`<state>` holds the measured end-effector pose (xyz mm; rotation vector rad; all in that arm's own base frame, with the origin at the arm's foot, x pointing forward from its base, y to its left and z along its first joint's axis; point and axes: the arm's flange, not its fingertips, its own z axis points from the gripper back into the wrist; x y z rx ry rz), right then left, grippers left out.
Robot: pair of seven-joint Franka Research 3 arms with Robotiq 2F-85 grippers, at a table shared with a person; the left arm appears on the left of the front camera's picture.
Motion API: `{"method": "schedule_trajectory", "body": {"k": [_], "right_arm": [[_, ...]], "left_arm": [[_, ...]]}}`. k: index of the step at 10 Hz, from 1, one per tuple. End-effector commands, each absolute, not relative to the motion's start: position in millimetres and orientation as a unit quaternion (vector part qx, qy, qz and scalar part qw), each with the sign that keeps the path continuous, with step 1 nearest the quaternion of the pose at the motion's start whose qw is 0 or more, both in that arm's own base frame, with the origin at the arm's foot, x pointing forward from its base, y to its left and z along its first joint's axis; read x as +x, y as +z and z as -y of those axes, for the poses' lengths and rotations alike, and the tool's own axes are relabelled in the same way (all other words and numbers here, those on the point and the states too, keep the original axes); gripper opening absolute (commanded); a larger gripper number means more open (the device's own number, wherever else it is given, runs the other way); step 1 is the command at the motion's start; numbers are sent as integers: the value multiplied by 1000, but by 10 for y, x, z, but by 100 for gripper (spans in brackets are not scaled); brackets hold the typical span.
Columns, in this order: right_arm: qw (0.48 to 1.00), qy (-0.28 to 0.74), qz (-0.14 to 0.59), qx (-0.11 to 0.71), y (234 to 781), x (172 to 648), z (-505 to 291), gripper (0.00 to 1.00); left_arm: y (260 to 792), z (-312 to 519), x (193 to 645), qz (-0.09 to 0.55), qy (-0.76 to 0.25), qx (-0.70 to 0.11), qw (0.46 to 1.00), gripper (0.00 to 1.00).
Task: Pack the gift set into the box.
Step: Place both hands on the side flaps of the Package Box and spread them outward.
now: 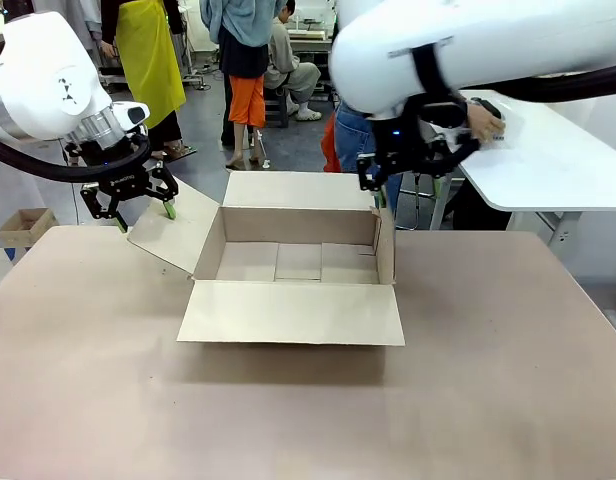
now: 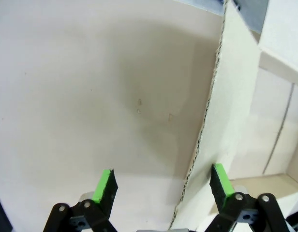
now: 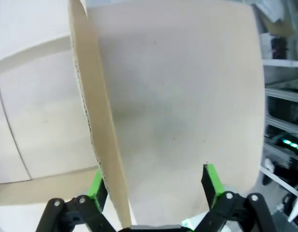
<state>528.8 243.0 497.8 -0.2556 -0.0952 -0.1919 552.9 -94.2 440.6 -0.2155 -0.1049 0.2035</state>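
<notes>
At the table's (image 1: 488, 380) middle, one box (image 1: 298, 262) is sitting open, four flaps out. The left flap (image 1: 173, 235) is passing between the left gripper's (image 1: 146, 218) wide-spread fingers, and the right flap (image 1: 386, 250) between the right gripper's (image 3: 153, 180), equally wide.

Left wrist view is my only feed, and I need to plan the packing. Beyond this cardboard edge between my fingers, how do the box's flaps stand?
Observer: In the front view the box is open. Its near flap sticks out above the table, and its left flap leans outward with the left gripper open at its upper edge.
Operator: And the right arm?
Observer: The right gripper is open too, with one finger on each side of the upright right flap.
Operator: Anything inside?
Observer: The front view shows bare cardboard floor panels.
</notes>
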Motion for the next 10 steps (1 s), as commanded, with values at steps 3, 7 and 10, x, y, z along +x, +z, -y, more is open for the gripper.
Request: {"method": "schedule_trajectory", "body": {"k": [3, 7, 10], "right_arm": [[992, -54, 114, 2, 4648, 5010, -1473, 100], [993, -75, 85, -44, 4790, 5159, -1654, 100], [993, -75, 85, -44, 4790, 5159, -1654, 100]], "left_arm": [[4426, 947, 5513, 52, 108, -100, 988, 100], [4426, 947, 5513, 52, 108, -100, 988, 100], [4426, 947, 5513, 52, 108, -100, 988, 100]]}}
